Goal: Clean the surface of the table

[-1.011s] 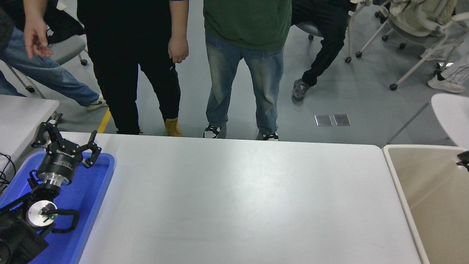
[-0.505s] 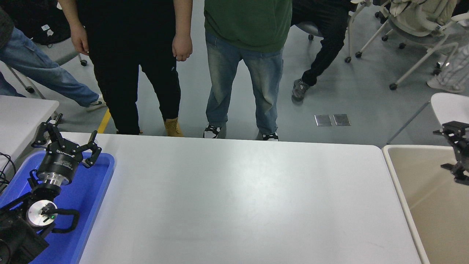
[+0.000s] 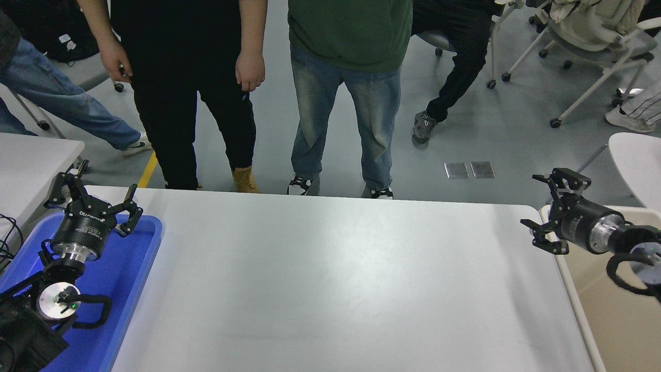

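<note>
The left arm sits parked at the lower left, its tool [image 3: 93, 199] pointing away from the camera with fingers spread wide. The right arm reaches in from the right edge, its tool [image 3: 548, 212] pointing left, fingers splayed apart, holding nothing.

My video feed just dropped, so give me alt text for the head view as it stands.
A wide white table with nothing visible on its top; the right gripper hangs open over its far right corner, beside a beige bin. The left gripper sits open over a blue tray at the left edge. People stand along the far side.
</note>
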